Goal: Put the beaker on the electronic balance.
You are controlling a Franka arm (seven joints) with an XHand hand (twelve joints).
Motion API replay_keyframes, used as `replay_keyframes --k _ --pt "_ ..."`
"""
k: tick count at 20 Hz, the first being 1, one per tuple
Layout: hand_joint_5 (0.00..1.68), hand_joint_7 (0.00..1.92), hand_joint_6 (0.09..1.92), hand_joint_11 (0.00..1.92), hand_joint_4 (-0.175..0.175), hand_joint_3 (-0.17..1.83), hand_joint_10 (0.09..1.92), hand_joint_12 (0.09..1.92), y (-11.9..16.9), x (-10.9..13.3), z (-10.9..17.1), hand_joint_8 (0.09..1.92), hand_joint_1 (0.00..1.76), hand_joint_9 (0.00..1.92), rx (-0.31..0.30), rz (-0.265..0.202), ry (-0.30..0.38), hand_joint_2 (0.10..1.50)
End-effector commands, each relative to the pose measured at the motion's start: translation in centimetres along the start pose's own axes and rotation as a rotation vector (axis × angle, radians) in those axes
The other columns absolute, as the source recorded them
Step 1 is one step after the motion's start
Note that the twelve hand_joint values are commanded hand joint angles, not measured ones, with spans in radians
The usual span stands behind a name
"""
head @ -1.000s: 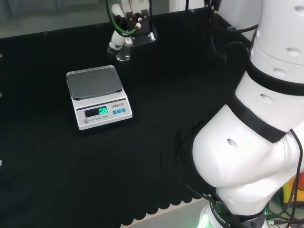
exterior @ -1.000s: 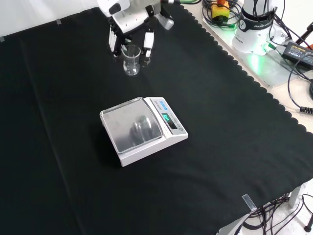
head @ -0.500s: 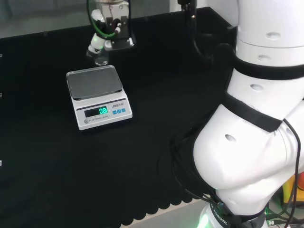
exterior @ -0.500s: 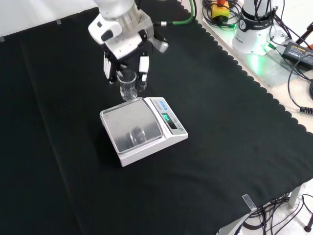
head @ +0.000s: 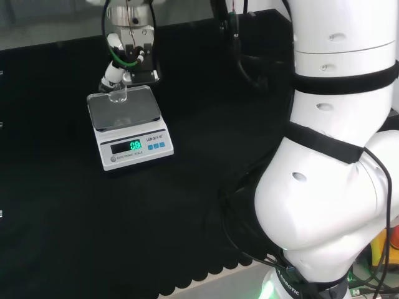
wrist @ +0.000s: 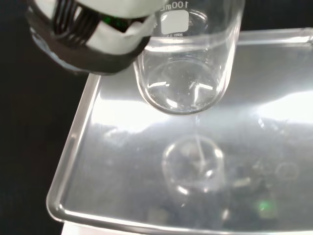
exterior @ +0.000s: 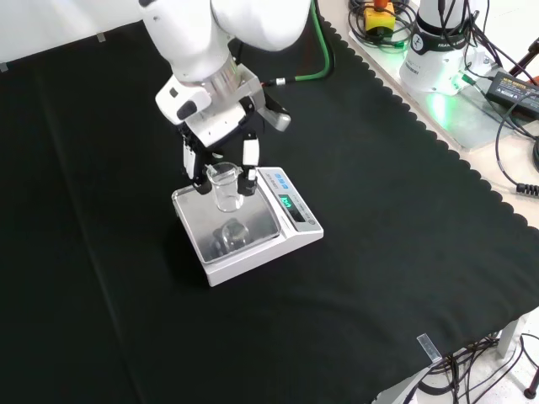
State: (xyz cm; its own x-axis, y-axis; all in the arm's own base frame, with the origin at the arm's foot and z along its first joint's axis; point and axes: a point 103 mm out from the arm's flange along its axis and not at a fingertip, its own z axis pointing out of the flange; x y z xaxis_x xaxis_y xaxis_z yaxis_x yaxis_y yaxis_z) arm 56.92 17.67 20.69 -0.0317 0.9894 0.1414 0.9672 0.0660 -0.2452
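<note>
Glass beaker point(exterior: 224, 185), pinched upright in the hand point(exterior: 221, 143), hangs over the pan's point(exterior: 253, 210) twelve-o'clock edge, apparently ready to be lowered.

In the front view the electronic balance point(exterior: 248, 225) sits mid-worktop point(exterior: 379, 252). The hand point(exterior: 221, 139) reaches in from the far side, holding the beaker point(exterior: 224, 187) upright above the balance's pan point(exterior: 226, 223), apart from it.
</note>
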Motion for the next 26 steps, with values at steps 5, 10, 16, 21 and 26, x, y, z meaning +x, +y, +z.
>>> replay_keyframes --k 5,10,16,21,26 --pt "1.22 1.31 0.61 1.69 -0.159 0.11 0.09 0.44 1.3 1.3 2.7 0.57 1.19 1.58 0.026 0.042 0.01 0.96" --pt "1.22 1.31 0.61 1.69 -0.161 0.11 0.09 0.44 1.0 0.2 3.6 0.57 1.19 1.57 0.03 0.05 -0.01 0.96" --pt "1.22 1.31 0.61 1.68 -0.163 0.1 0.09 0.44 0.8 -1.3 3.7 0.57 1.19 1.57 0.032 0.053 -0.015 0.96" --pt "1.22 1.31 0.61 1.69 -0.164 0.1 0.09 0.44 1.0 -0.7 3.8 0.57 1.19 1.57 0.025 0.051 -0.025 0.96" --pt "1.17 1.3 0.6 1.7 -0.157 0.08 0.09 0.44 1.0 -0.7 3.8 0.57 1.16 1.56 0.022 0.052 -0.04 0.93"
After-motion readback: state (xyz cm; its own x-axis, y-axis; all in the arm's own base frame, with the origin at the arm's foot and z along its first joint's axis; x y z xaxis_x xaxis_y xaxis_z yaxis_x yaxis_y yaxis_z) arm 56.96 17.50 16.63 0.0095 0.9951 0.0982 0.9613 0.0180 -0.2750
